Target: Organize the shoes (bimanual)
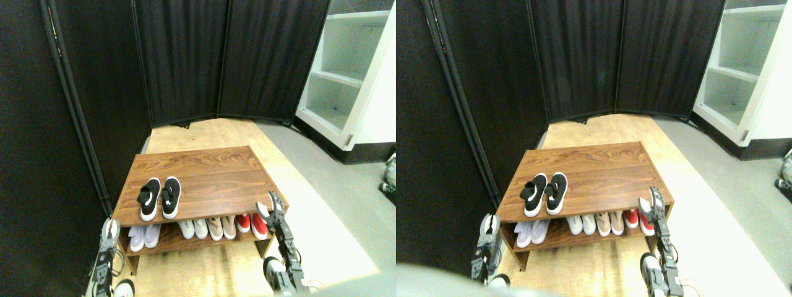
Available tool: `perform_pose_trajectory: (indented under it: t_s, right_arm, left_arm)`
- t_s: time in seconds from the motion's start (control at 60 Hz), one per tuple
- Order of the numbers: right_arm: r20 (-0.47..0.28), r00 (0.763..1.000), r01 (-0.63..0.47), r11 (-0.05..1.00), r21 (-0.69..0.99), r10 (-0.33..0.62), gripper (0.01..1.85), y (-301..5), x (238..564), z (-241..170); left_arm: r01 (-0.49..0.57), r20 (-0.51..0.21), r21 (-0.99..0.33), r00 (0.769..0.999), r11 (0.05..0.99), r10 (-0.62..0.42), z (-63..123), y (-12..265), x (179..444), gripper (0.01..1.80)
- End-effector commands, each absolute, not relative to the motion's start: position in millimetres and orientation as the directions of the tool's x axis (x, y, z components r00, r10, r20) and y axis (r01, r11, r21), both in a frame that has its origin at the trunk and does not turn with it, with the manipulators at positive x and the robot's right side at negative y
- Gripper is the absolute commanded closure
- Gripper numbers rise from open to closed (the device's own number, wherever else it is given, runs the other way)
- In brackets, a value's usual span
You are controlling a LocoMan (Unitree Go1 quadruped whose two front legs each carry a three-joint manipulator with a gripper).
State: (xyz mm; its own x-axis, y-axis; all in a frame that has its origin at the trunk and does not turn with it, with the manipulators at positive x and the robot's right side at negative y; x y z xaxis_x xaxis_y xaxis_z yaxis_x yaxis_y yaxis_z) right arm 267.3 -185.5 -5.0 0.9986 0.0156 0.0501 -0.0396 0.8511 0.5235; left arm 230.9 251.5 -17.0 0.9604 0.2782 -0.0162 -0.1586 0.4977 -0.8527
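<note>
The shoes, a pair of black slip-on sneakers with white soles, stand side by side on the left part of the wooden rack's top (210,173). The left shoe (150,198) and the right shoe (171,197) touch or nearly touch, heels toward me. My left gripper (110,230) hangs at the rack's front left corner, below and left of the pair, holding nothing. My right gripper (271,206) is open and empty at the rack's front right corner, well away from the shoes.
On the lower shelf (179,242) stand a white pair (143,236), another white pair (193,228), a beige pair (221,227) and a red pair (251,224). Black curtain panels (185,62) close off the back and left. A white shelving unit (346,74) stands at the back right.
</note>
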Motion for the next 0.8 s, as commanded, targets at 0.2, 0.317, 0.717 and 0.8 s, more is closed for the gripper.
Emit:
perform_pose_trajectory:
  t_s: [0.2,0.317,0.717,0.8]
  right_arm:
    - [0.103,0.994,-0.090,0.846,0.525,0.042,1.49,-180.2,270.6,1.5]
    - [0.100,0.994,-0.087,0.852,0.515,0.041,1.49,-180.7,270.3,1.2]
    - [0.098,0.995,-0.081,0.849,0.523,0.035,1.50,-183.1,266.2,1.9]
    - [0.098,0.995,-0.081,0.849,0.523,0.034,1.49,-184.4,265.3,2.5]
  left_arm:
    - [-0.142,0.040,-0.773,0.962,0.618,0.270,11.4,271.1,259.5,1.80]
    - [-0.174,-0.002,-0.773,0.962,0.610,0.272,16.4,271.2,273.6,1.80]
    - [-0.289,-0.156,-0.748,0.952,0.597,0.265,4.6,256.0,314.7,1.80]
    - [-0.300,-0.172,-0.724,0.951,0.622,0.257,-4.1,253.3,320.8,1.80]
